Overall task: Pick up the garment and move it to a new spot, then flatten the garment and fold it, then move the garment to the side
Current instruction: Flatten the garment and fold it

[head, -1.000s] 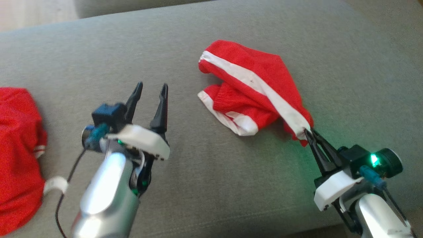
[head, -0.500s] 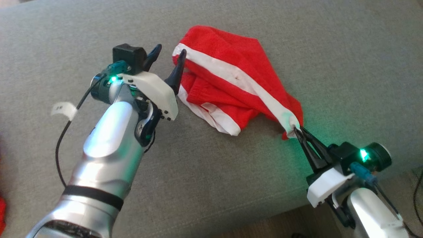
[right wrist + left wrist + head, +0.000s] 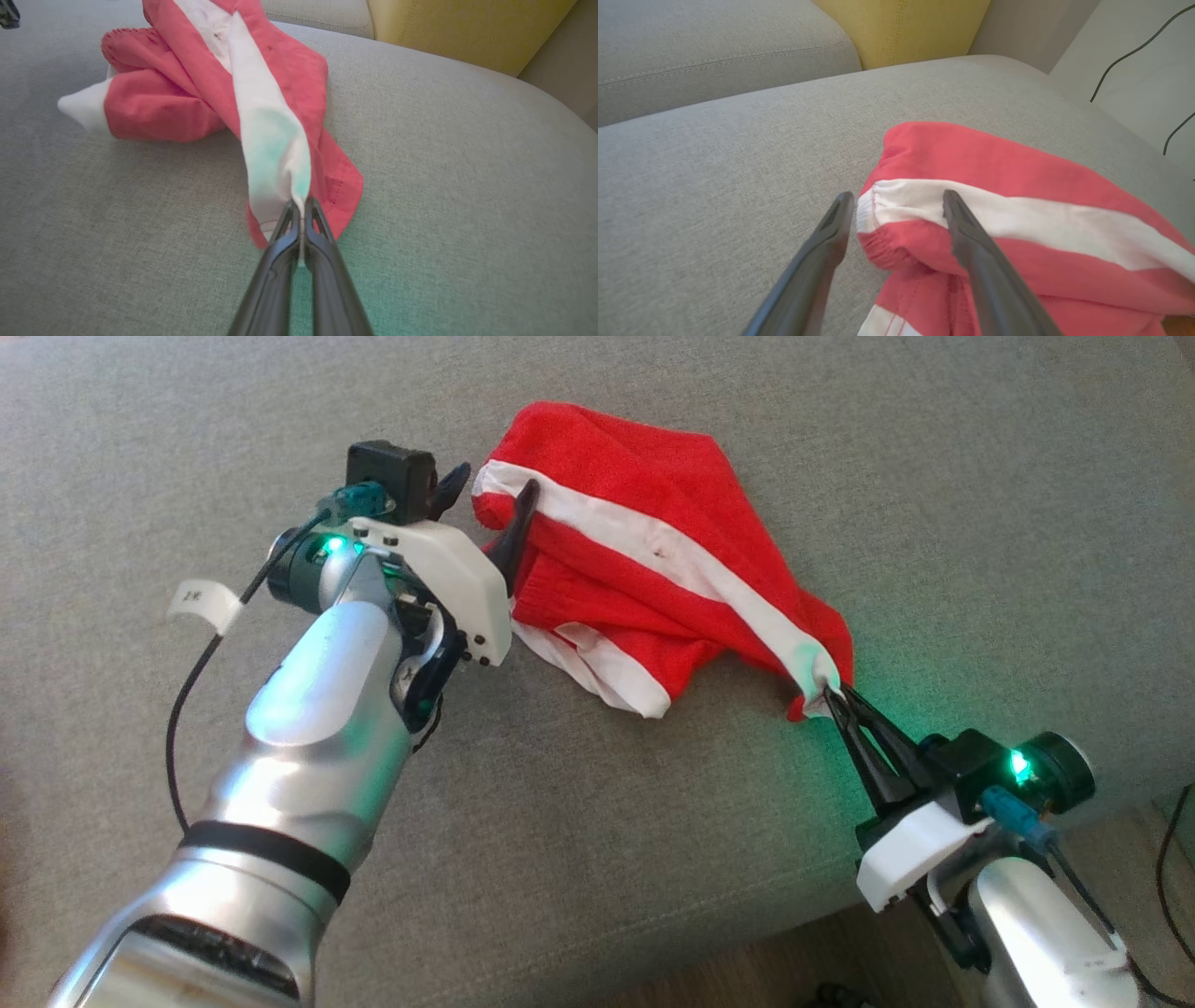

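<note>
Grippers first, head view: left gripper [image 3: 492, 485] has its fingers spread and straddles the elastic corner of the garment [image 3: 653, 551] at the cloth's 10 o'clock. One finger lies outside the hem, the other over red cloth; contact cannot be told. The right gripper [image 3: 837, 695] is clamped on the white stripe end at the cloth's 4 o'clock. The garment is a red knit with a broad white band, bunched and folded over itself, lying on a grey woven seat cushion [image 3: 653, 821]. The left forearm hides the seat from 7 to 9 o'clock. The cushion's front edge runs past 5 o'clock, and bare fabric lies at 6 and 1 o'clock.

Left wrist view: the left gripper [image 3: 897, 196] gapes wide, with the gathered hem and stripe between its tips. The garment [image 3: 994, 163] is cut off at 4 o'clock. A yellow cushion [image 3: 906, 28] sits at 12 o'clock and a dark cable [image 3: 1125, 56] at 2. Open seat lies at 9 o'clock.

Right wrist view: the right gripper [image 3: 299, 203] pinches the stripe, which is pulled into a taut ridge and tinted green near the tips. The garment [image 3: 201, 84] runs off the frame at 12 o'clock. Bare seat lies at 3 and 8 o'clock.
</note>
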Available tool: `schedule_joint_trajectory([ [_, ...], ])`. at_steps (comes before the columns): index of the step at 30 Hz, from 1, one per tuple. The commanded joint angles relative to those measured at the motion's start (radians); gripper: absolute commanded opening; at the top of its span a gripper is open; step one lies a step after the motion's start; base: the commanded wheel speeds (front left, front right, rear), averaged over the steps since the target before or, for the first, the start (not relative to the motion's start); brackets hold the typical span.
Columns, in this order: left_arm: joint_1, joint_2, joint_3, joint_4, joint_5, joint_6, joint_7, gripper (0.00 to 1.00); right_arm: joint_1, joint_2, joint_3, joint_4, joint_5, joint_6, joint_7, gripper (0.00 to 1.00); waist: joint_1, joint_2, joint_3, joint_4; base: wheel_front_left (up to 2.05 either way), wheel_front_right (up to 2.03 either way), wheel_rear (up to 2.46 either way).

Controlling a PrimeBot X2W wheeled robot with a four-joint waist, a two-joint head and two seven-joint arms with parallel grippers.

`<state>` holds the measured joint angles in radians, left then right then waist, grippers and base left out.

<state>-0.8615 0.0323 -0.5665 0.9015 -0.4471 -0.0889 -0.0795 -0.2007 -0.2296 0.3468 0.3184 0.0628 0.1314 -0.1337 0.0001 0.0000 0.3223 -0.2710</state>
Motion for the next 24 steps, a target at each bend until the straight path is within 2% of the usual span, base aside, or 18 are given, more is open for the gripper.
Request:
schedule_joint_trajectory([
  [1, -0.045, 0.018, 0.02, -0.025, -0.003, -0.002, 0.001, 1.0, -0.014, -0.002, 0.016, -0.021, -0.001, -0.001, -0.011, 0.0, -0.0001, 0.0, 0.001, 0.0, 0.0, 0.0, 0.0],
  [6, -0.065, 0.018, -0.019, -0.002, -0.026, -0.006, 0.004, 1.0, -0.024, 0.005, 0.015, -0.008, 0.002, -0.001, -0.019, 0.0, -0.0001, 0.0, 0.006, 0.0, 0.0, 0.0, 0.0],
  [7, -0.068, 0.018, -0.025, 0.002, -0.031, -0.007, 0.004, 0.96, -0.025, 0.006, 0.015, -0.006, 0.002, -0.001, -0.02, 0.0, -0.0001, 0.0, 0.007, 0.0, 0.0, 0.0, 0.0],
  [9, -0.072, 0.018, -0.039, 0.005, -0.042, -0.01, -0.002, 0.0, -0.027, 0.008, 0.013, -0.001, 0.002, -0.001, -0.024, 0.0, -0.0001, 0.0, 0.007, 0.002, 0.0, 0.0, 0.0],
  [16, -0.082, 0.018, -0.081, 0.017, -0.05, -0.013, -0.058, 0.0, -0.029, 0.004, -0.005, 0.009, -0.006, -0.001, -0.038, 0.0, -0.0001, 0.0, -0.007, 0.031, 0.0, 0.0, 0.0],
  [24, -0.061, 0.018, -0.107, -0.021, -0.08, -0.019, -0.106, 0.0, -0.07, -0.042, -0.095, -0.059, -0.034, -0.001, -0.08, 0.0, -0.0001, 0.0, -0.093, 0.128, 0.0, 0.0, 0.0],
])
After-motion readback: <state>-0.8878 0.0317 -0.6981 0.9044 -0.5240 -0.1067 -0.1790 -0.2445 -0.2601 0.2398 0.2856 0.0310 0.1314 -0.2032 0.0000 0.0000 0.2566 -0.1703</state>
